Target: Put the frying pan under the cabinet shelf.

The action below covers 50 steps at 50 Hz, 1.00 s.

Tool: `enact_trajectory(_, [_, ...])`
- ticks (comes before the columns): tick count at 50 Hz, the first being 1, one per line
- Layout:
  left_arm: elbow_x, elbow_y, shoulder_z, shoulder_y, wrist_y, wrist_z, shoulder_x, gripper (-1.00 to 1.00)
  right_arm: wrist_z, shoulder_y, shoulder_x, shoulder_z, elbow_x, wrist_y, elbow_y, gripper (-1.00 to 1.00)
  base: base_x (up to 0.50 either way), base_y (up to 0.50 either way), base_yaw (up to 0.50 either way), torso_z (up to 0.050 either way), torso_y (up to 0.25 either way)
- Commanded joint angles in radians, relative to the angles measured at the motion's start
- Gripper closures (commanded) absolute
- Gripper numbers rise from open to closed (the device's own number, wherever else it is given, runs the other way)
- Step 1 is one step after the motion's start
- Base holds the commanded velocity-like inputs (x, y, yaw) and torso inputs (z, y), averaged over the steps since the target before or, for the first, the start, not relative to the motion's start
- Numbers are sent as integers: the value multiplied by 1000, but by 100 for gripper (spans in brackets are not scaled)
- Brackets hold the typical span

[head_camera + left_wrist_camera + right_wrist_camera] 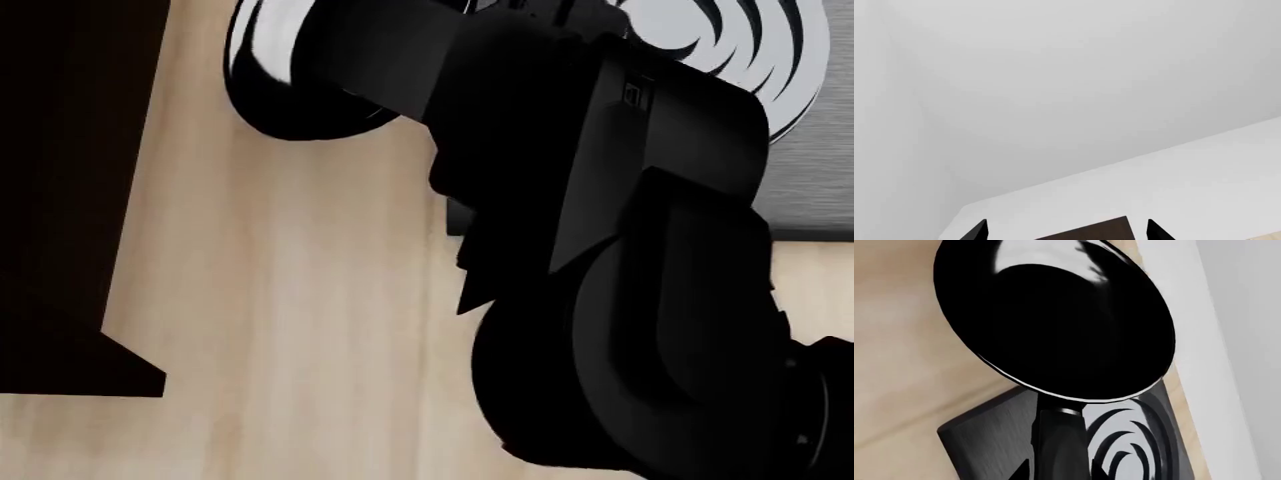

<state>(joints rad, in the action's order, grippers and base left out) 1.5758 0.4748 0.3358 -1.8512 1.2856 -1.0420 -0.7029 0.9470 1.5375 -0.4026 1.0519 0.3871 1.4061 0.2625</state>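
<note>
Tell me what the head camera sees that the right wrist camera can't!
Only the head view shows the dark cabinet along its left edge and the robot's big black arm, which hides most of the pan. Only the right wrist view shows most of the pan's glossy inside, its handle and the white wall. Both show the pan, the ringed hob and the wooden counter.

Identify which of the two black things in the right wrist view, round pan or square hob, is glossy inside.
The frying pan: its round inside is glossy with reflections. The hob beneath is flat, with pale concentric rings.
</note>
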Motion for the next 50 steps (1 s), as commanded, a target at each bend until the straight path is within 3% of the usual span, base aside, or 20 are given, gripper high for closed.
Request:
enact_trajectory(1, [-1,2,8,2,-6,-1,-2,-100,-46,-32,-6,-25,58,-56,-28,100,0,0,0,0,10])
enact_trajectory(30, [-26,25,13,56,-35,23,-35,-100,-169,-162,96,-134,-12,-216,-178,100,0,0,0,0,1])
enact_trajectory(50, [-46,28,20,73,-52,41,-44,-100,-114,-188,83,-88,-9,-125,-48,100,0,1,1,0,1])
